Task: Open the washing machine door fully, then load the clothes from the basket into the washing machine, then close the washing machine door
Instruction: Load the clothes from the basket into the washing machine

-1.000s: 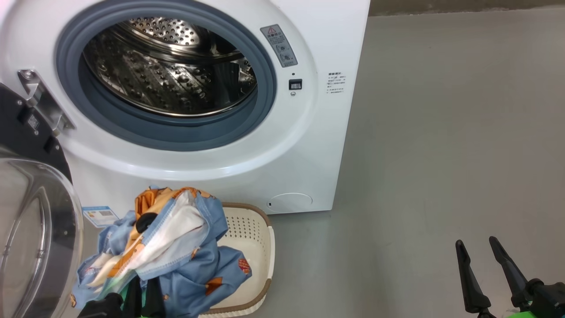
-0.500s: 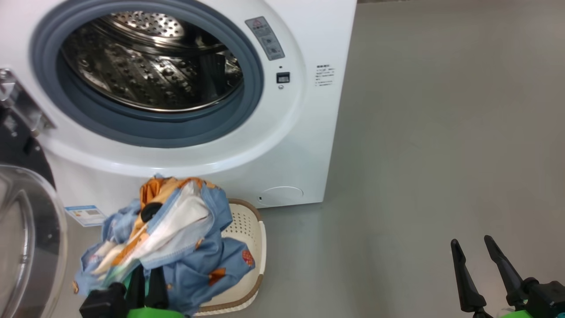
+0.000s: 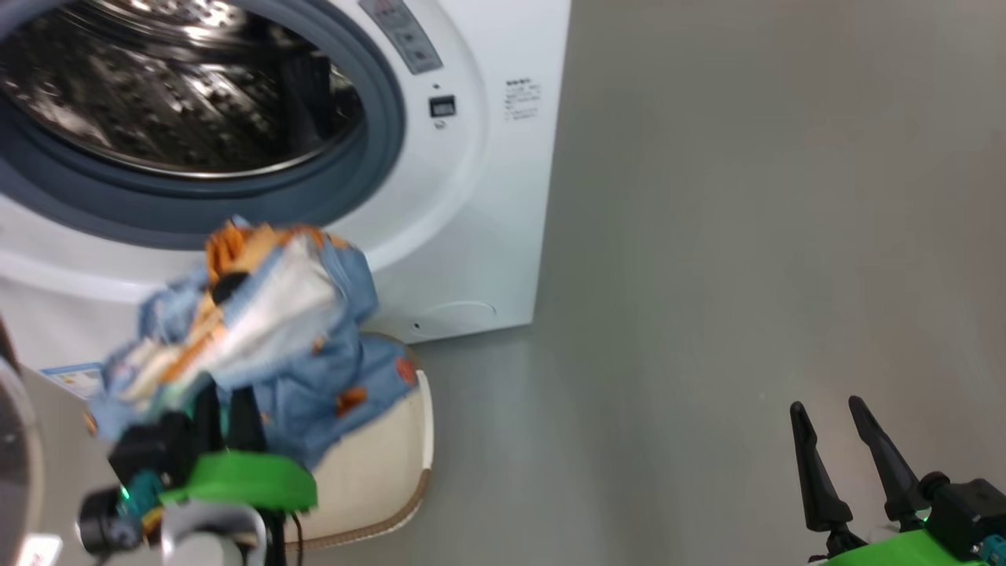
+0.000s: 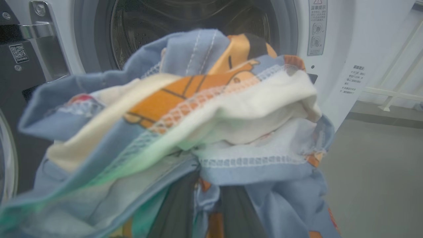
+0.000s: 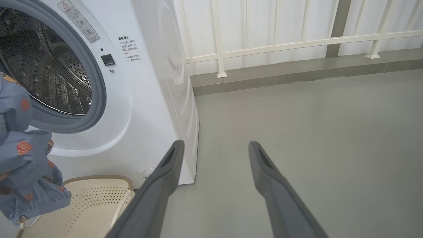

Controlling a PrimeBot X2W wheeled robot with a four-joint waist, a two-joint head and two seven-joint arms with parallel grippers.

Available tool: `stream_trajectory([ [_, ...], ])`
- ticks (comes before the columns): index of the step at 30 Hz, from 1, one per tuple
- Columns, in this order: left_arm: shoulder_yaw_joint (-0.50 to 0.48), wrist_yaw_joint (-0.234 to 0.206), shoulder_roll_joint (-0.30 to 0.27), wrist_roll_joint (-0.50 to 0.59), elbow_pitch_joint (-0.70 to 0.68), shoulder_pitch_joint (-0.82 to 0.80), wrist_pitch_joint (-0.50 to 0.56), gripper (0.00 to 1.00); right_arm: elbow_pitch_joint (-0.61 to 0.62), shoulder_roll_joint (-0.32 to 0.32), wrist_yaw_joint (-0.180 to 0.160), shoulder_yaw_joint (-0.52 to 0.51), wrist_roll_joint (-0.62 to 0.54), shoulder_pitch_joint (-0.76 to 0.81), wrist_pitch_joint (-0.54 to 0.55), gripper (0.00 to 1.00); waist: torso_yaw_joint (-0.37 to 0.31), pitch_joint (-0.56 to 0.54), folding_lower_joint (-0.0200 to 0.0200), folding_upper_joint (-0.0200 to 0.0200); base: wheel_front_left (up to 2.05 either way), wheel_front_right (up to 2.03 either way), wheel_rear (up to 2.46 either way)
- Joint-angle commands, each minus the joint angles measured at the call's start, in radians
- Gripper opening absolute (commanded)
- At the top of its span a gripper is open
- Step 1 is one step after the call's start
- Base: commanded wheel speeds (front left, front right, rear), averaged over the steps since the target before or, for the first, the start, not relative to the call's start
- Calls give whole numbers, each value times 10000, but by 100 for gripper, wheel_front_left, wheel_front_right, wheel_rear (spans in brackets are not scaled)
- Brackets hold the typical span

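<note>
1. The soft bundle of light blue clothes slants from low left up to high right in the head view, with its orange part on top.
2. It looks crumpled, with white folds and stitched edges.
3. Our left gripper pinches it from below, above the cream plastic basket with holes, in front of the big white washing machine.
4. Our right gripper is wide open and holds nothing, well apart.
</note>
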State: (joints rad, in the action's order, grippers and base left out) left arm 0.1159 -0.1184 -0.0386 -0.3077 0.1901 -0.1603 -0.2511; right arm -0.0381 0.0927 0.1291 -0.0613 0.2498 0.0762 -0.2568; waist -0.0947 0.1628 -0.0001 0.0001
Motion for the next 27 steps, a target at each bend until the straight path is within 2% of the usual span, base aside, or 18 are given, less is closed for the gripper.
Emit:
stream_trajectory([
  [1, -456, 42, -144, 169, -109, -648, -107, 0, 196, 79, 16, 279, 65, -328, -49, 100, -340, 397, 1, -1, 0, 0, 0],
  [17, -1633, -32, -1102, 987, 2478, -4480, -107, 0, 6, 180, 16, 675, 498, -1137, -49, 100, -1262, 2147, 1, -1, 0, 0, 0],
  [27, -1572, -236, -1813, 1654, 4559, -7380, -107, 0, -98, 460, 16, 1174, 832, -1623, -49, 100, -1638, 3497, 1, -1, 0, 0, 0],
])
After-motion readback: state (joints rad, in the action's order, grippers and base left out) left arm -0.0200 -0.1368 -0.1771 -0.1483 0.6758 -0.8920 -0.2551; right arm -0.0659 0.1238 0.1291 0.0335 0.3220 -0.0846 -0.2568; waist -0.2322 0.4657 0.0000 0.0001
